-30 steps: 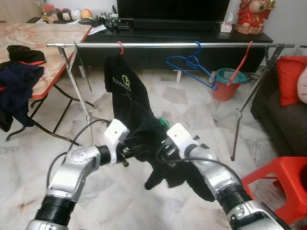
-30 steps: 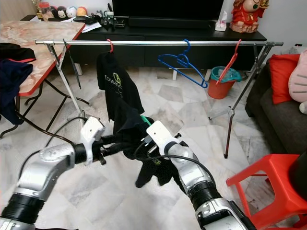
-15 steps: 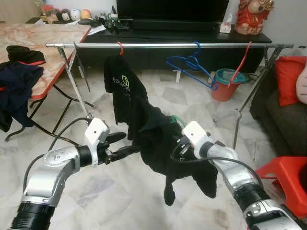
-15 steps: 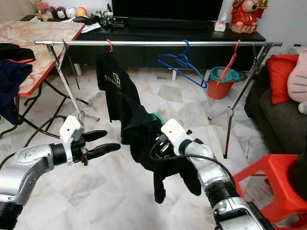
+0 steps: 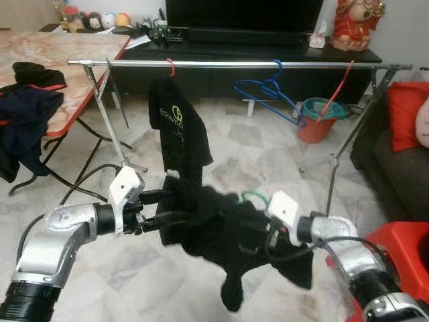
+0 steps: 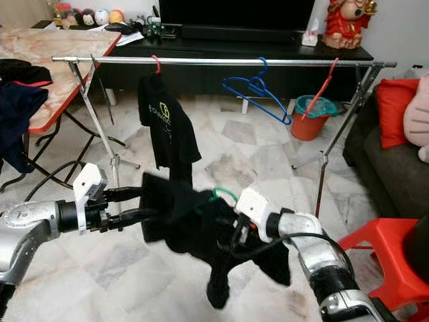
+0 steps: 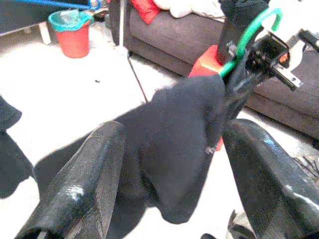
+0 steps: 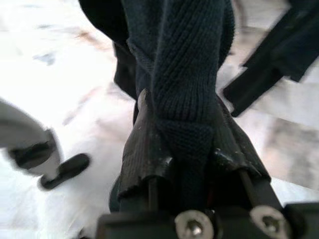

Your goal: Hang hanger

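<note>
Clothes rail (image 5: 234, 64) spans the room w/ a black shirt (image 5: 175, 131) hung near its left end, blue hangers (image 5: 268, 90) mid-rail, a red hanger (image 5: 338, 79) near the right end. Below and in front of the rail, the right arm holds a dark garment (image 5: 221, 231) on a green hanger (image 5: 253, 196); only the hook shows above the cloth.

Right tool (image 8: 182, 149) is clamped on the knit fabric at the hanger neck. Left tool (image 7: 169, 164) has fingers apart, cloth bunched between them, not pinched.

Risks: the garment hangs low and lopsided, so it could slide off the hanger on the lift; the hook could miss the rail or snag the black shirt.

Hard to tell: hanger shoulders are buried in cloth, right-wrist view is blurred.
</note>
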